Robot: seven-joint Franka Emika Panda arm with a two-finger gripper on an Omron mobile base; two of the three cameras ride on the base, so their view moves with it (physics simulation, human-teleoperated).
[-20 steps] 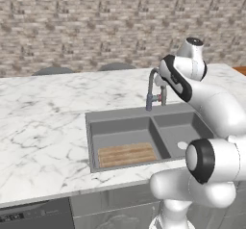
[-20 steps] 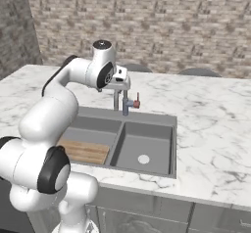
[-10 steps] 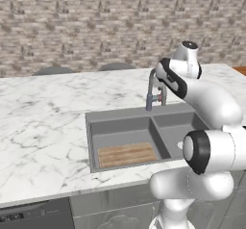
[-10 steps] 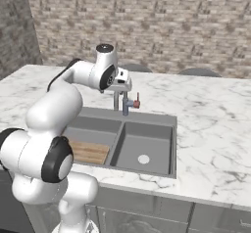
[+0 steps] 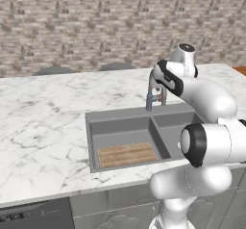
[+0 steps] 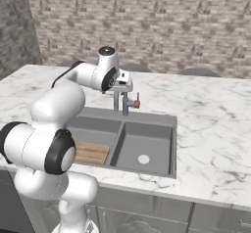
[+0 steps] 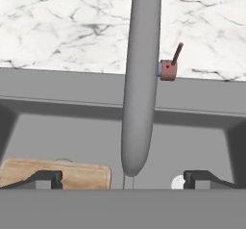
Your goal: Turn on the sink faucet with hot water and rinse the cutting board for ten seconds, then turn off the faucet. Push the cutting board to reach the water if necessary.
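Compared with a second ago, the arm has drawn slightly lower and closer over the sink faucet [image 5: 154, 89], its gripper [image 6: 123, 84] now hovering directly above the arched spout. From the hand view the fingers [image 7: 42, 179] stand spread wide and released, one on each side of the spout, grasping nothing. Beside the spout, the reddish lever handle [image 7: 169, 68] is untouched. Below, the cutting board [image 5: 127, 154] lies flat in the left basin of the sink [image 5: 120, 127], while the round drain [image 6: 143, 159] sits in the other basin, set into the marble desk [image 5: 43, 122].
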